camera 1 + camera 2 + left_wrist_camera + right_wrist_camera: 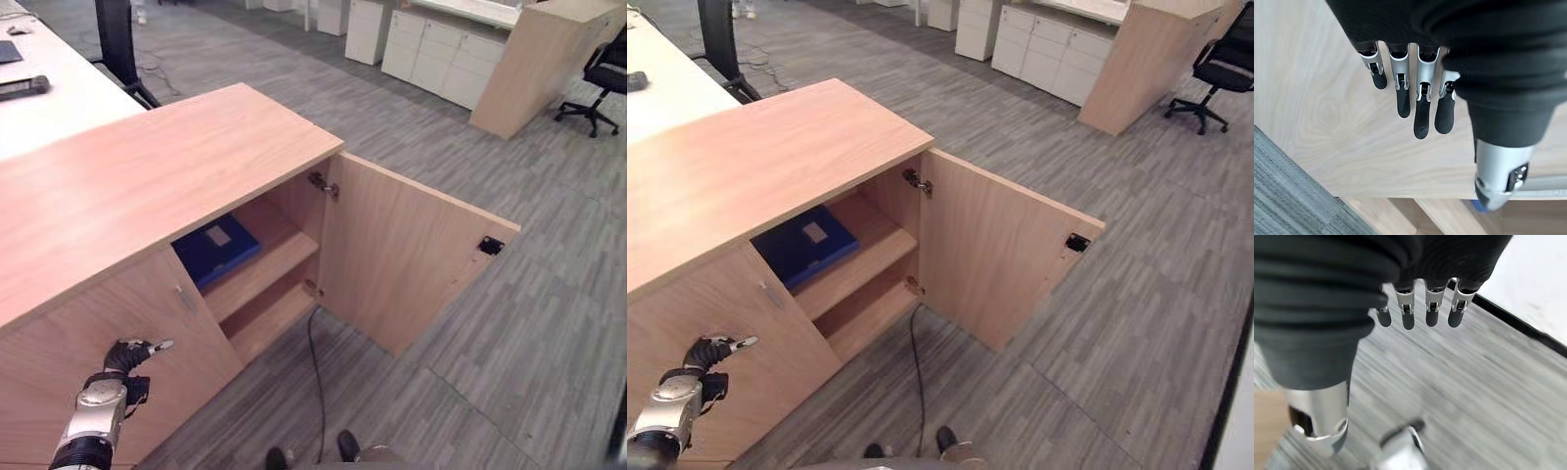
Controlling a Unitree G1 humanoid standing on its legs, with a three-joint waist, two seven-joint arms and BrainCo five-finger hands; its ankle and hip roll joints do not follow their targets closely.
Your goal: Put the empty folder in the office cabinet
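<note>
The blue folder [216, 248] lies flat on the upper shelf [263, 262] of the cabinet [147, 176], behind the open door [407, 257], so the task looks finished. The left hand [129, 356] hangs before the closed door [98, 333] with relaxed fingers, holding nothing. The right hand [1415, 308] is over the floor [1488, 382], fingers loose and empty.

Blue folder [216, 247] on cabinet shelf [265, 266]

- The left hand [125, 364] is showing a silver-grey forearm, a black ribbed band at the wrist and a dark ribbed cover.
- Its fingers [1421, 105] are showing silver segments ending in dark rounded tips.
- The right hand [1415, 308] is wearing the same dark ribbed cover, with a silver thumb.
</note>
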